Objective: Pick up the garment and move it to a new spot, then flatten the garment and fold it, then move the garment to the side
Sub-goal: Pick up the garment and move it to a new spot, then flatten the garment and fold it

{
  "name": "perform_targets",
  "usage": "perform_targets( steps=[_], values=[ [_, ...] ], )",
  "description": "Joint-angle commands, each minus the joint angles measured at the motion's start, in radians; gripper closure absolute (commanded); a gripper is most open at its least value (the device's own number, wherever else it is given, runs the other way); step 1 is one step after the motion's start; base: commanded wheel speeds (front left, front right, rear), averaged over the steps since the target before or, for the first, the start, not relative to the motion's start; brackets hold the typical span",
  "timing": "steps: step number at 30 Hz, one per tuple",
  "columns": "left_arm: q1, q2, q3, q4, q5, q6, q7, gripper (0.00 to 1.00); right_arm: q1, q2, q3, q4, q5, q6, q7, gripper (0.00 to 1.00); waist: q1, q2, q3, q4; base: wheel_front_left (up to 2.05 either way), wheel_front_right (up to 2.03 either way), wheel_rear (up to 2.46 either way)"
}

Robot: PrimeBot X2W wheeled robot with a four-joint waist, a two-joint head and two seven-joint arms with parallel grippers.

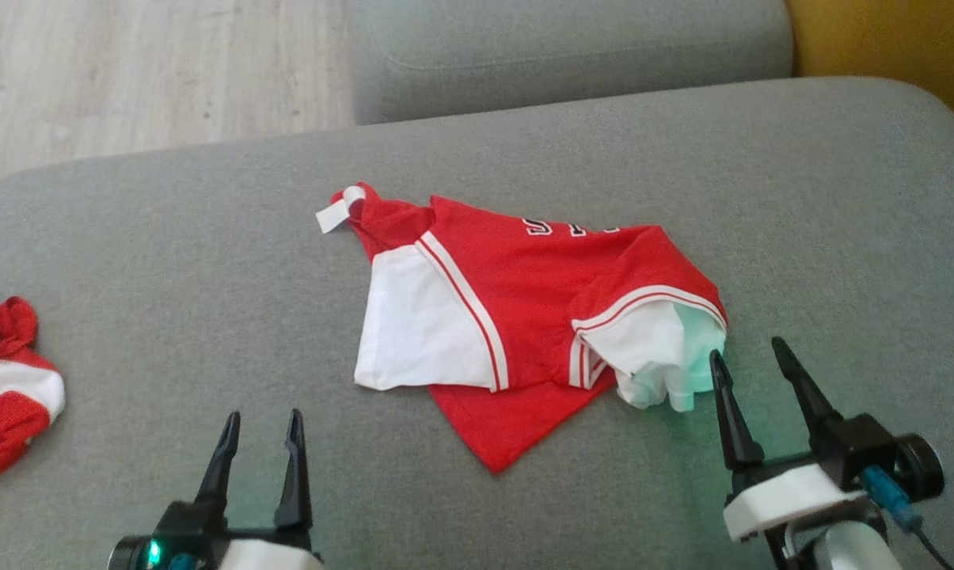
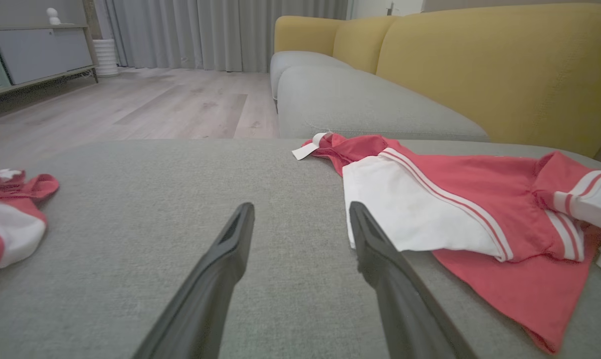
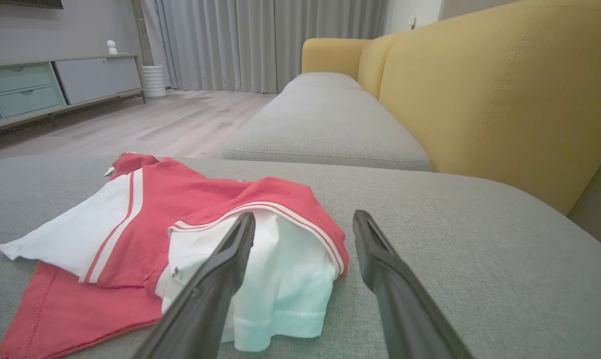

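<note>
A red garment (image 1: 524, 293) with white sleeves and white stripes lies crumpled and partly folded on the grey sofa cushion (image 1: 168, 261). In the left wrist view the garment (image 2: 455, 199) lies to the right of the fingers. My left gripper (image 1: 261, 423) is open, low at the front left, apart from the cloth. My right gripper (image 1: 750, 356) is open just right of the white sleeve (image 1: 659, 356), its left fingertip at the sleeve's edge. In the right wrist view the sleeve (image 3: 280, 279) lies between and left of the fingers (image 3: 215, 284). Nothing is held.
A second red and white cloth (image 1: 5, 384) lies bunched at the cushion's far left edge. Another grey cushion (image 1: 572, 47) and a yellow backrest (image 3: 480, 99) lie beyond. Wooden floor (image 1: 128, 71) is at the upper left.
</note>
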Motion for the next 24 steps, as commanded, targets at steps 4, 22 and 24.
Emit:
perform_targets(
  steps=[4,22,24],
  values=[
    [0.005,-0.017,0.107,-0.058,0.051,-0.038,-0.010,0.00,0.006,-0.001,0.008,-0.016,-0.004,-0.001,-0.011,0.00,0.0001,-0.0001,-0.020,0.017,0.00,0.00,0.00],
    [0.051,-0.080,0.226,-0.075,0.120,-0.114,-0.010,0.00,0.001,-0.001,0.028,0.004,0.049,-0.001,-0.011,0.00,0.0001,-0.0001,-0.039,0.016,0.00,0.00,0.00],
    [0.052,-0.083,0.229,-0.073,0.123,-0.119,-0.010,0.00,0.000,-0.001,0.032,0.005,0.049,-0.001,-0.011,0.00,0.0001,-0.0001,-0.040,0.015,0.00,0.00,0.00]
  ],
)
